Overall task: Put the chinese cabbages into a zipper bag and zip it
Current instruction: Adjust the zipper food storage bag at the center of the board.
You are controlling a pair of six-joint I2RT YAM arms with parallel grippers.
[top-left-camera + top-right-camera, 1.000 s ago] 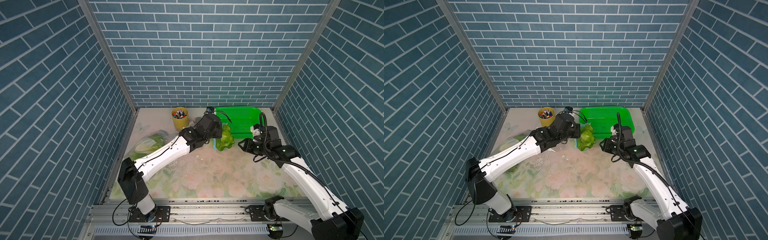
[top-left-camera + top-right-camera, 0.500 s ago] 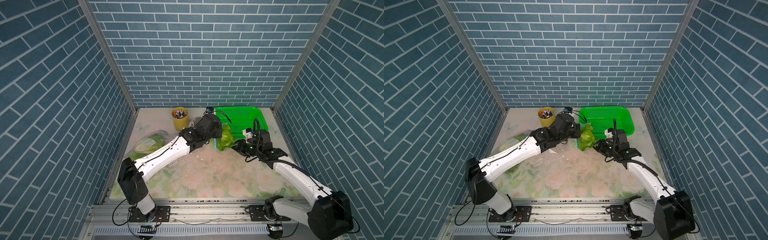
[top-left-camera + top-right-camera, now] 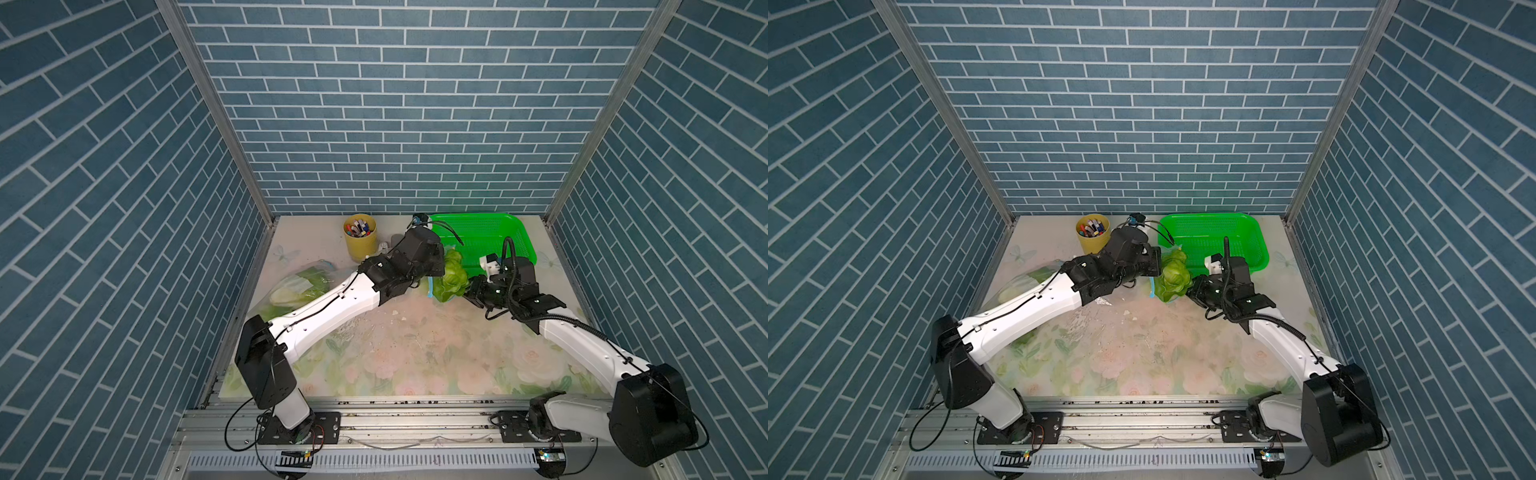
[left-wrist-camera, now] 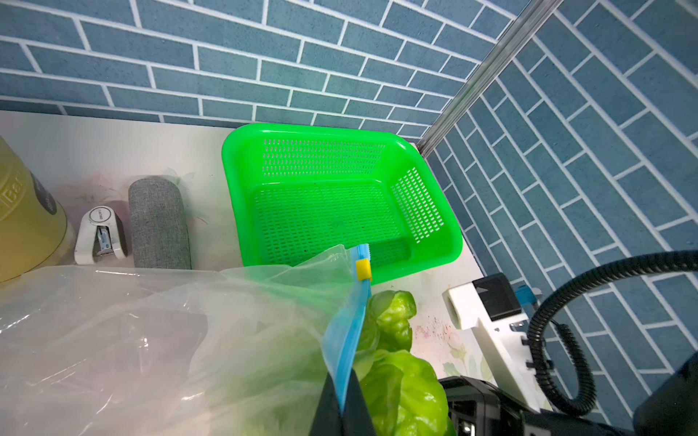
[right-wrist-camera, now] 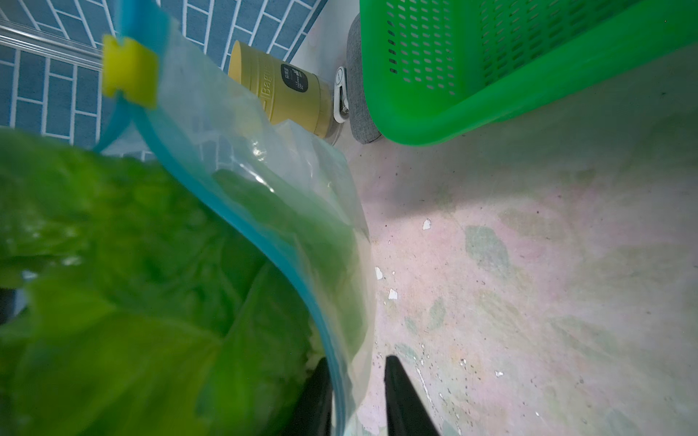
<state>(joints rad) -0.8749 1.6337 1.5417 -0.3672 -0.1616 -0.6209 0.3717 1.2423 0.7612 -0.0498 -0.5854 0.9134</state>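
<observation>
The clear zipper bag (image 4: 113,339) lies at the back of the table, its blue zip strip (image 4: 349,332) lifted with the yellow slider (image 4: 363,270) at its end. My left gripper (image 4: 342,389) is shut on that strip. Chinese cabbages show through the plastic (image 3: 291,291), and one leafy head (image 3: 451,276) (image 3: 1173,276) sticks out of the mouth. My right gripper (image 5: 355,362) is at the mouth from the other side (image 3: 469,289). Its jaws straddle the blue rim (image 5: 332,377) with a gap still between them, one finger against the leaves (image 5: 151,302).
A green perforated basket (image 3: 473,216) stands at the back right, close behind both wrists. A yellow cup of pens (image 3: 359,239), a white stapler (image 4: 101,234) and a grey cylinder (image 4: 158,222) stand at the back. Small white crumbs (image 5: 377,272) dot the flowered mat.
My right arm has swung left from in front of the basket to the bag's mouth, and its jaws have narrowed around the rim. The left arm has held still.
</observation>
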